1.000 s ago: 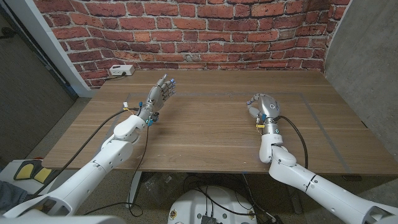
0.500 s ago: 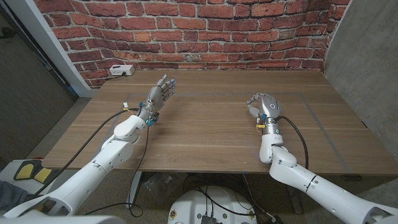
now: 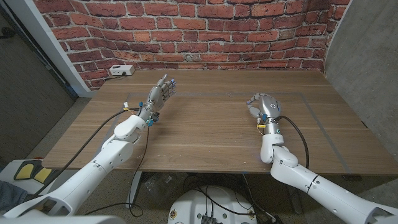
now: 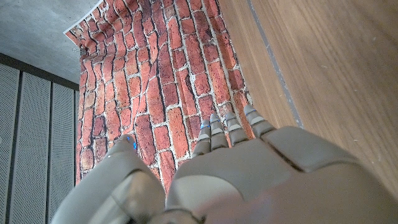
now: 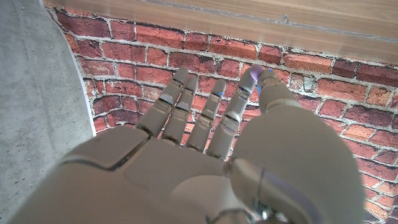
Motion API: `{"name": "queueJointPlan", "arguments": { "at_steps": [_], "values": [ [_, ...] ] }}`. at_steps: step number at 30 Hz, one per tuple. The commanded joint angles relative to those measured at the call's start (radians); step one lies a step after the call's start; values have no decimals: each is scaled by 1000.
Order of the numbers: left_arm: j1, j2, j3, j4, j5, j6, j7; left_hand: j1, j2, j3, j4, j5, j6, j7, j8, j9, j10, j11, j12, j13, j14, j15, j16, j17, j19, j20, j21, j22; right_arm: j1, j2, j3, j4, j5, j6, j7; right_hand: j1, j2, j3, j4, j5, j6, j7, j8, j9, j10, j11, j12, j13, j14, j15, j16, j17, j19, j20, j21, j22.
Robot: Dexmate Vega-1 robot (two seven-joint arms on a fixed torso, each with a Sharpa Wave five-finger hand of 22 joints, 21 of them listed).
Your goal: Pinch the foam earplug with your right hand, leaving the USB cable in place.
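No foam earplug and no USB cable can be made out on the wooden table (image 3: 205,134) in the head view, so the plug's place is left unstated. Which way it lies from the right hand (image 3: 262,104), and how its long axis runs, cannot be told either.

The right hand is seen over the table's right half, fingers curled in towards the thumb; in the right wrist view (image 5: 205,155) its fingers (image 5: 186,109) are seen against the brick wall (image 5: 348,93), with nothing clearly made out between them. The left hand (image 3: 159,94) is raised over the table's left half, fingers apart and empty, as shown again in the left wrist view (image 4: 242,168).

The two hands are kept well apart. A white power strip (image 3: 121,70) is seen at the table's far left corner, by the wall.

The pinch is judged already closed; whether the right hand holds the plug cannot be made out.
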Motion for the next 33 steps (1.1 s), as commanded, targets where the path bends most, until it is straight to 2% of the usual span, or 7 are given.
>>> {"name": "queueJointPlan", "arguments": {
  "at_steps": [1, 22, 33],
  "values": [
    [-7, -5, 3, 7, 1, 6, 3, 5, 2, -3, -2, 2, 11, 1, -2, 4, 6, 3, 0, 3, 6, 5, -2, 3, -1, 9, -3, 5, 3, 3, 1, 6, 2, -1, 9, -10, -4, 0, 4, 7, -4, 5, -5, 2, 4, 6, -4, 3, 1, -56, -3, 2, -1, -17, -2, 1],
    [-8, -11, 5, 10, 3, 9, 13, 6, 4, -5, -2, 1, 13, 1, -3, 4, 6, 3, -1, 3, 6, 4, -2, 3, -1, 10, -6, 5, 14, -2, -3, 18, 10, 5, 29, -21, -15, -12, 8, 13, -40, 28, -25, -1, -12, 16, -19, 3, -8, -52, -12, 0, -6, -12, -6, 0],
    [-8, -16, 6, 11, 3, 10, 20, 6, 5, -6, -2, 1, 13, 2, -3, 4, 6, 1, -1, 3, 5, 4, -3, 4, -1, 10, -8, 5, 20, -15, -8, 14, 11, 13, 53, -27, -19, -17, 10, 14, -47, 27, -31, -2, -21, 15, -26, 4, -14, -48, -14, 0, -11, -10, -9, 0]
  ]
}}
